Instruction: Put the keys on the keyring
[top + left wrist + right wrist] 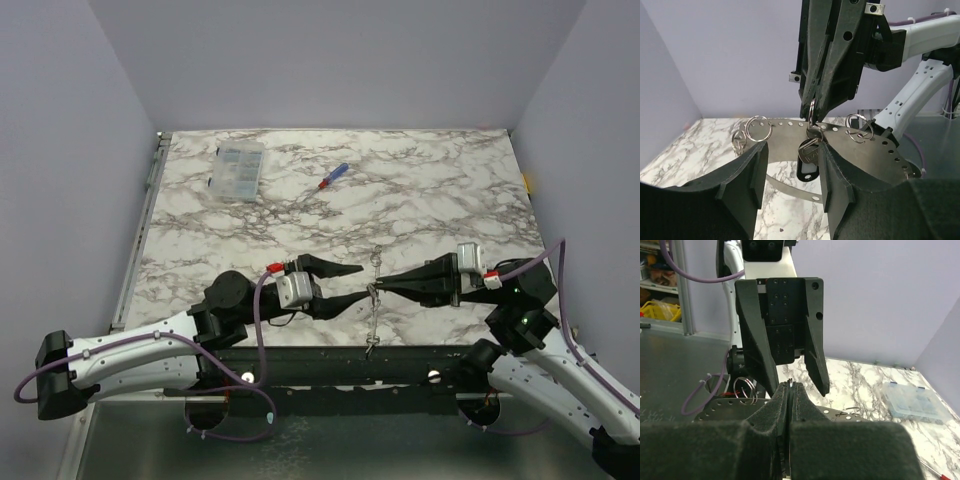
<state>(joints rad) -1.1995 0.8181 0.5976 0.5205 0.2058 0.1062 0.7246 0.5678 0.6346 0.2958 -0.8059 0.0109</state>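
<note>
Left hand [358,284] with black fingers [747,180] apart, soft matte pads on either side of a key [808,164], not clamped on it; contact with the right-side pad cannot be told. Key small, black oval plastic head with a slot, short pale metal part above it, hanging straight down from a thin wire split ring [811,111]. Only one key made out clearly. Right hand [811,107] facing from the opposite side, fingers pressed together, pinched on the top of that split ring. Split ring sitting at the keyring [880,150], a thin grey metal-looking strip punched with a row of small round holes, bent into an arc between the two hands. More wire rings [759,128] on the strip, on both sides of the key. Surface [420,190] white marble pattern with grey veins. Far back left, clear plastic compartment box [238,168], rectangular, lying flat. Right of it and apart, small screwdriver [334,176] with red and blue parts.
</note>
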